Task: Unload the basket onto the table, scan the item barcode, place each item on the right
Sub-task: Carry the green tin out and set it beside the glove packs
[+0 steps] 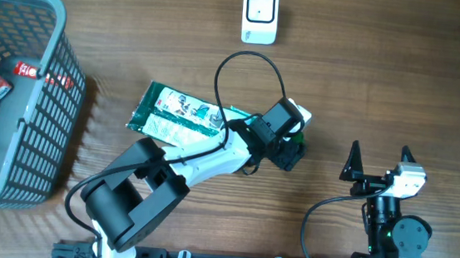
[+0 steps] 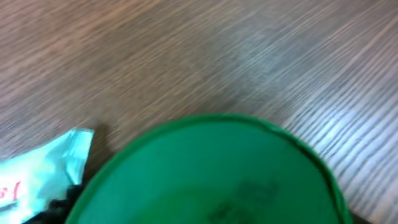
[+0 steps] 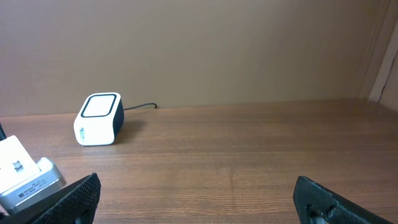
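Observation:
A round green lid (image 2: 211,174) of an item fills the lower half of the left wrist view, very close and blurred. Overhead, only a sliver of that green item (image 1: 298,136) shows under my left gripper (image 1: 288,153), which sits right on top of it at the table's middle. The left fingers are mostly hidden in both views, so their grip cannot be judged. The white barcode scanner (image 1: 259,15) stands at the far edge, and the scanner (image 3: 98,118) faces the right wrist camera. My right gripper (image 1: 379,161) rests open and empty at the near right, fingertips (image 3: 87,186) wide apart.
A green and white packet (image 1: 177,112) lies flat just left of the left gripper, and a corner of another, smaller teal packet (image 2: 43,180) shows in the left wrist view. A grey mesh basket (image 1: 50,88) with several small items stands at the far left.

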`<state>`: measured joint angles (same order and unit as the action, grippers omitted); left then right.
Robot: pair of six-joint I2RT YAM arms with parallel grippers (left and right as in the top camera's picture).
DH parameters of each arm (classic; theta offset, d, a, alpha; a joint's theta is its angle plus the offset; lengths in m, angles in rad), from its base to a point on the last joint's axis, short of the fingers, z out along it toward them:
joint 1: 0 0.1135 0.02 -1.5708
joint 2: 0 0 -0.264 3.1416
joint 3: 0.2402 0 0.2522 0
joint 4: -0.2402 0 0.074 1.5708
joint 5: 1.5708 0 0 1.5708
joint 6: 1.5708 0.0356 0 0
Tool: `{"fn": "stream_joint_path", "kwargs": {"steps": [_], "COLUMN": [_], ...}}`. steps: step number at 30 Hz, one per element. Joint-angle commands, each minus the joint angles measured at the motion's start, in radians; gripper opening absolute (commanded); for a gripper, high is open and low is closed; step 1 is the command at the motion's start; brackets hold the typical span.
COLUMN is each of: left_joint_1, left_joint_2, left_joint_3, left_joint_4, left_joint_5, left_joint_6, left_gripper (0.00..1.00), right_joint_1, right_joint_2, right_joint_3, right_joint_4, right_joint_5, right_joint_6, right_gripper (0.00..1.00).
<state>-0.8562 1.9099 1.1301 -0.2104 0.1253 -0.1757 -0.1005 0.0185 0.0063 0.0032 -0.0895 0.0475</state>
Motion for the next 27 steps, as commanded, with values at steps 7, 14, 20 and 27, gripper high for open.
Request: {"fn": "stream_joint_path", "kwargs": {"steps": [7, 14, 20, 27], "left_joint_1": [0.004, 0.035, 0.206, 0.697], "left_joint_2": [-0.238, -0.439, -0.618, -0.851], "left_joint_3": [0.26, 0.284, 0.284, 0.284], "left_joint_4": [-0.312, -0.413, -0.602, -0.64], "left_joint_5": [-0.166, -0.582, -0.735, -0.728], "left_joint_6": [0.012, -0.197, -0.379, -0.545], "left_gripper": [1.0, 1.0, 1.0, 1.0], "right_joint_1": [0.002, 0.002, 0.002, 0.002], "right_joint_2": [-0.005, -0.005, -0.005, -0.005], "right_joint_3": [-0.001, -0.001, -0.001, -0.001], "right_joint_4": [0.003, 0.003, 0.002, 0.002], "right_joint_5": [-0.013, -0.012, -0.013, -0.012], "right_joint_6": [0.006, 0.005, 0.006, 0.006], "right_gripper": [1.0, 1.0, 1.0, 1.0]}}
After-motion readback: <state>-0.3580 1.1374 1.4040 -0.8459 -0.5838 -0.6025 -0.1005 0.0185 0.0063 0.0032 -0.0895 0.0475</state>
